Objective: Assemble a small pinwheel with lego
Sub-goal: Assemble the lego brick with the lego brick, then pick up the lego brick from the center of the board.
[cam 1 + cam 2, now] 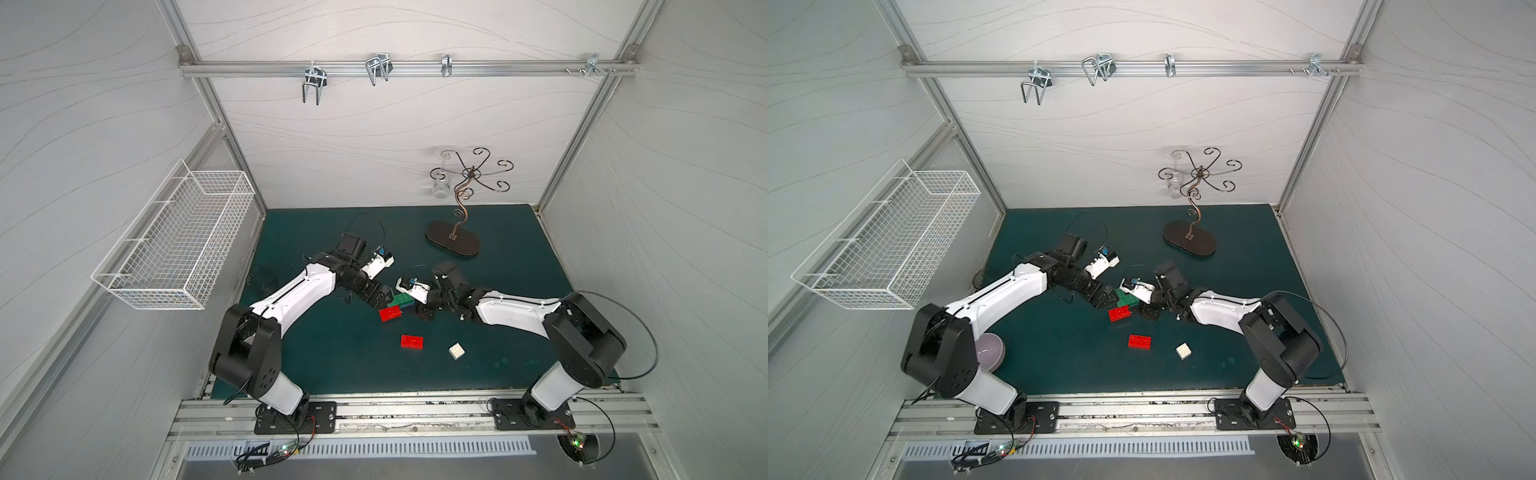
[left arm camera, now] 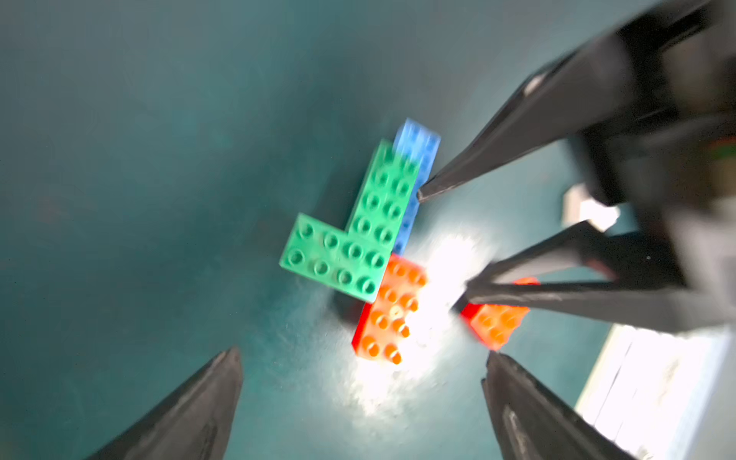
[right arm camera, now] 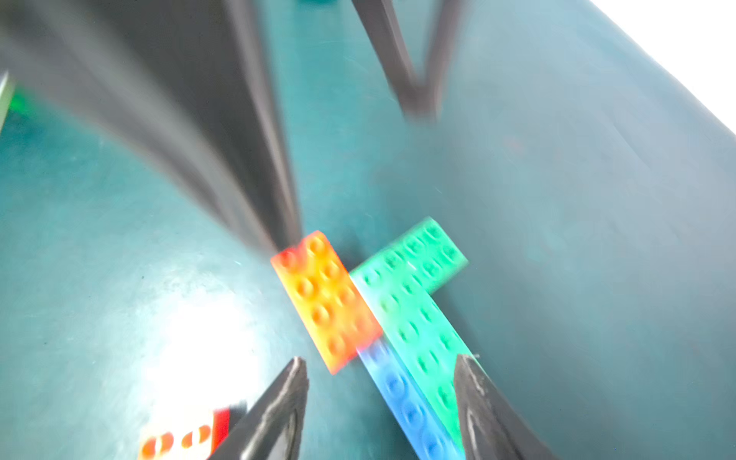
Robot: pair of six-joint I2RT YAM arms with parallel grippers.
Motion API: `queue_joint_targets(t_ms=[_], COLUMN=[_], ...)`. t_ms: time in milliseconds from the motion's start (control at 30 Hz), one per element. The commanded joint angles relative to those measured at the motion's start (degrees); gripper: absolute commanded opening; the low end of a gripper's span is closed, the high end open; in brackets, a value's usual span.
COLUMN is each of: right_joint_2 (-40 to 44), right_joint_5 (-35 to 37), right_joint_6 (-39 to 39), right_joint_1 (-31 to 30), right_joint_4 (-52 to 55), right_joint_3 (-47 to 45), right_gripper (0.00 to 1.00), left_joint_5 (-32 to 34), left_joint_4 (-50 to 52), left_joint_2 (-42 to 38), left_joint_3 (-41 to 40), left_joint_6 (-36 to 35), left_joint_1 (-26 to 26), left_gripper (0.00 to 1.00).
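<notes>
Hovering with left fingers (image 2: 191,414) wide over the pinwheel (image 2: 342,255); straddling its blue-green arm (image 3: 418,342) with right fingers (image 3: 275,414) parted, unclamped.

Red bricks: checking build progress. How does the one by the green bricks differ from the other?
The inner red brick touches the green bricks; the loose red brick lies alone. The inner red brick sits by the left gripper and right gripper; the loose red brick lies clear of both. Both lie flat, studs up.

Pinwheel (image 1: 400,300) on mat (image 1: 519,257), wire stand (image 1: 453,243) behind it
</notes>
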State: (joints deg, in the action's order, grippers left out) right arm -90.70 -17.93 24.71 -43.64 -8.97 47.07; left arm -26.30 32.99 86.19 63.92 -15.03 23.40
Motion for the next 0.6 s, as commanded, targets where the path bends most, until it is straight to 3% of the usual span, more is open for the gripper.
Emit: queue_joint_targets(t_ms=[0,33,100,200,300,400,467,567], right_joint_2=[7.82,10.06,14.25,16.95,19.56,19.09,16.04,11.05], right_joint_5=[1.32,1.21,-0.85,-3.14,1.87,8.38,13.57,14.32], right_joint_6=[-6.12,-7.45,-11.78,-18.93,-22.56,-23.01,-22.46,-19.96], right_joint_1=[-0.63,-0.69,-0.71,-2.16,-8.54,-14.14,-15.84,-15.26], right_joint_4=[8.68,10.08,14.41,20.49,22.23,20.33,21.67,22.34], right_joint_3=[-1.5,-2.65,-4.95,-6.19,-8.13,-10.16,-8.94,-6.52], right_gripper=[0.61,0.61,0.62,0.61,0.61,0.61,0.6,0.6], left_joint_5=[-0.07,4.37,1.64,-0.75,2.98,1.81,1.61,1.68], left_joint_4=[-5.86,-5.19,-0.32,-2.79,-5.1,-7.81,-8.03,-7.19], left_joint_2=[-4.32,-5.21,-6.86,-12.18,-18.9,-22.6,-22.81,-22.22], left_joint_3=[-1.69,-1.78,-0.29,-4.59,-10.54,-15.88,-18.58,-20.5], left_joint_6=[17.4,24.88,28.05,34.75,42.59,47.53,49.56,50.34], left_joint_1=[0.33,0.29,-0.02,-0.02,-0.02,0.32,0.48,1.19], left_gripper=[1.0,1.0,1.0,1.0,1.0,0.96,0.93,0.91])
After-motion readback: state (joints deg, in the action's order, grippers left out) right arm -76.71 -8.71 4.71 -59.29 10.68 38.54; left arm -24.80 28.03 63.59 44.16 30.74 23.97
